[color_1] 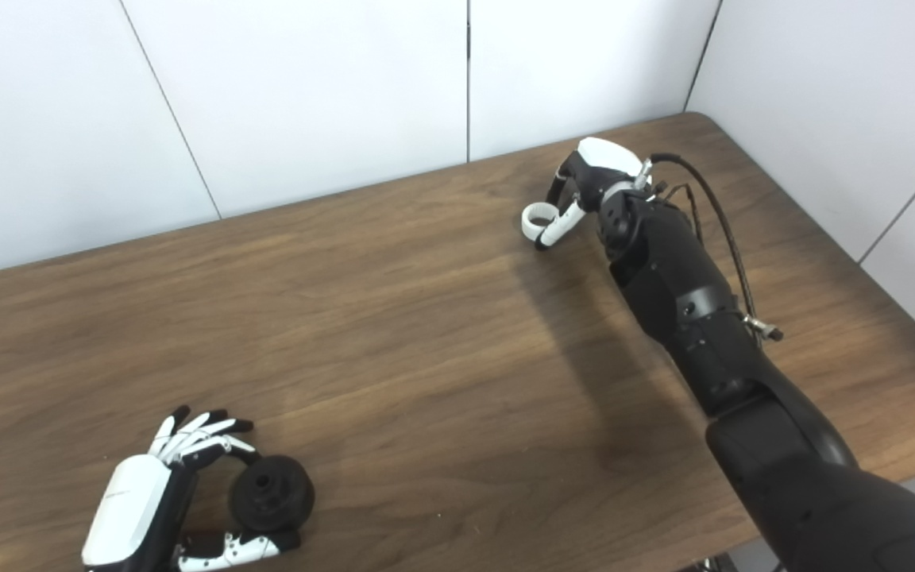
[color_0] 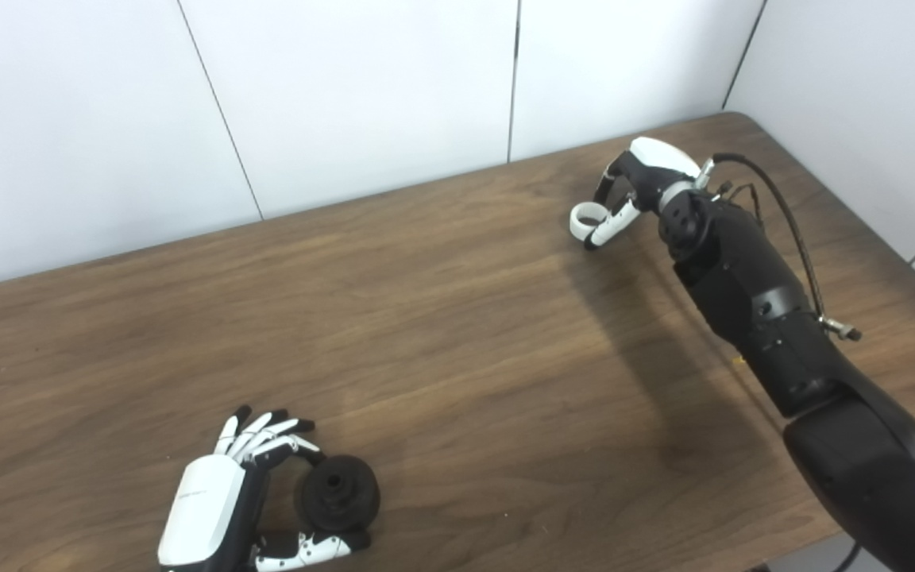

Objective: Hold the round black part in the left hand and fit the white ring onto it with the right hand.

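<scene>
The round black part (color_0: 338, 492) is held near the front left edge of the wooden table, its hub facing up. My left hand (color_0: 223, 496) holds it, fingers (color_0: 267, 433) spread past its far side and thumb (color_0: 310, 548) along its near side. The hand grips the part between thumb and index finger. The white ring (color_0: 584, 216) is far off at the back right, pinched between thumb and fingers of my right hand (color_0: 632, 191), at or just above the tabletop. Both also show in the right eye view: the part (color_1: 271, 492) and the ring (color_1: 535, 219).
White wall panels (color_0: 346, 95) run along the table's back edge and right side. My right forearm (color_0: 751, 294) with its cable stretches over the right part of the table and casts a shadow there.
</scene>
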